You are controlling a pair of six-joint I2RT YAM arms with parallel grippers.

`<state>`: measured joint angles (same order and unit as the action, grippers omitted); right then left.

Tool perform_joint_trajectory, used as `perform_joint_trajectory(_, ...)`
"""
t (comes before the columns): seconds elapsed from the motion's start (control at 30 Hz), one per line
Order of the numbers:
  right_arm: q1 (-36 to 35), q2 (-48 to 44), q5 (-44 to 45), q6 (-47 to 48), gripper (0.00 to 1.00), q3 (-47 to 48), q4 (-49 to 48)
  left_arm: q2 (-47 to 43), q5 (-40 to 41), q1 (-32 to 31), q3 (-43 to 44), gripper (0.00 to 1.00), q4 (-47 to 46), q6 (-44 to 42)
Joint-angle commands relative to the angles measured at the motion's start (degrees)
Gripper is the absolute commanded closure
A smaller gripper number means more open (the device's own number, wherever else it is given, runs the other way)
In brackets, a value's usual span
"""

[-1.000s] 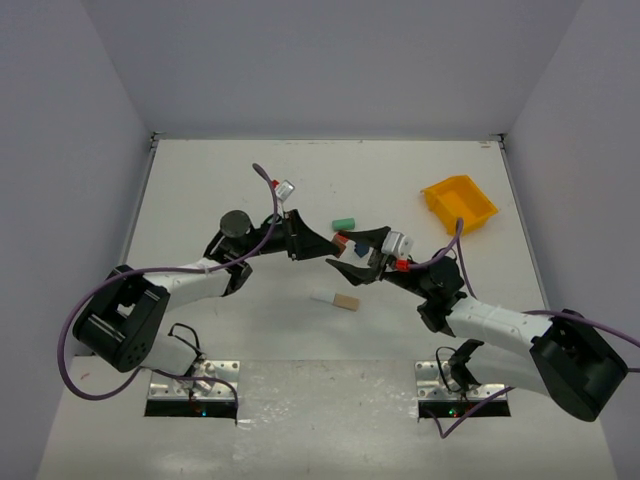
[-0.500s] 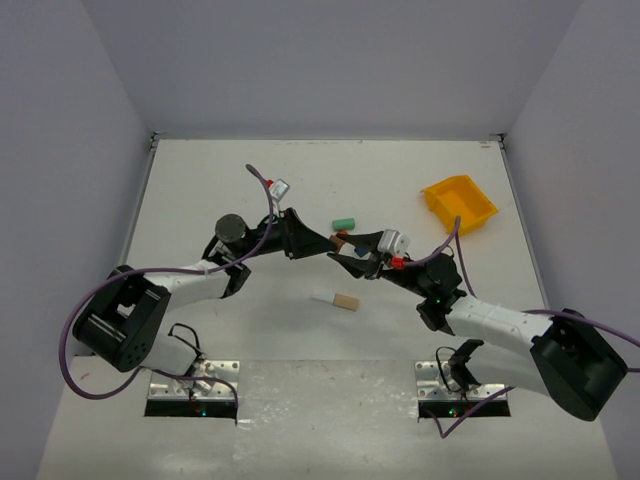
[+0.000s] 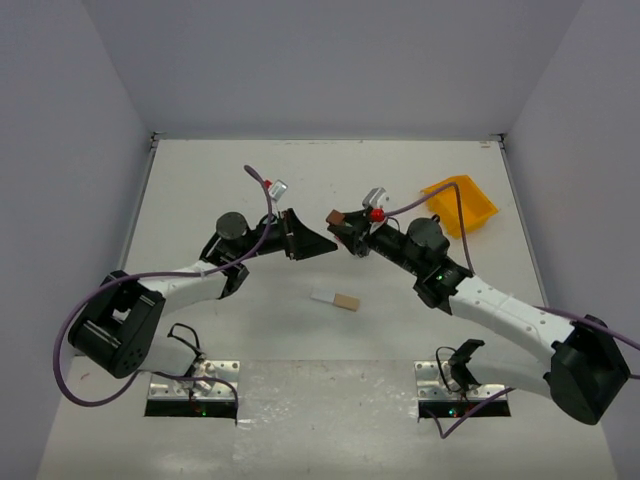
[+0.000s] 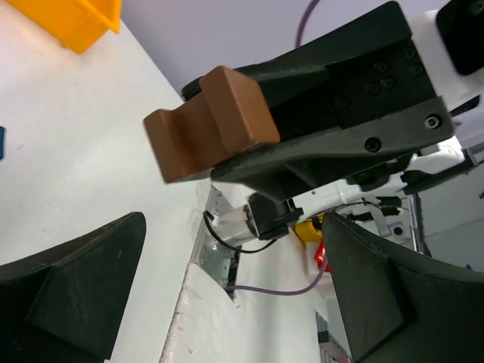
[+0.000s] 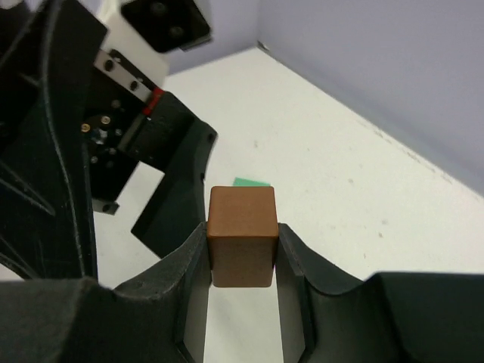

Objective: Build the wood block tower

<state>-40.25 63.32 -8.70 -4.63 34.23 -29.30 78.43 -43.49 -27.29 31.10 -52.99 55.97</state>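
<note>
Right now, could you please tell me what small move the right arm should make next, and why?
Probably lower the brown block toward the table: the right claw is shut on it in mid-air, and the left claw stands open, apart from it.

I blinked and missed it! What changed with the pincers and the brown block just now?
The left pincer opened wide, letting go. The right pincer closed on the brown block and carried it away, farther back. The small pale block and the yellow bin stayed put.
</note>
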Motion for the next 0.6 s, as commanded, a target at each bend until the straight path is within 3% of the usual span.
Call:
perform_joint_trajectory(0.0, 0.08, -1.66, 10.80, -3.85, 0.97, 5.47, 26.86, -4.34, 6.14, 3.53, 2.39, 0.00, 8.75, -8.84)
perform_joint_trajectory(0.03, 0.08, -1.30, 14.31, -4.87, 0.96, 7.20, 33.27, -5.56, 8.33, 4.70, 2.54, 0.00, 11.79, -10.57)
perform_joint_trajectory(0.17, 0.66, 1.97, 25.40, -9.07, 0.90, 6.86, 40.37, -9.51, 17.29, 7.16, 3.77, 0.00, 21.52, -14.50)
perform_joint_trajectory(0.4, 1.90, 10.58, 25.15, -14.42, 0.93, 9.89, 50.94, -14.10, 21.67, 8.46, 3.77, 0.00, 27.90, -20.68)
perform_joint_trajectory(0.57, 1.97, 15.47, 25.84, -14.58, 0.92, 9.93, 52.20, -15.66, 23.31, 9.93, 2.26, 0.00, 29.26, -21.91)
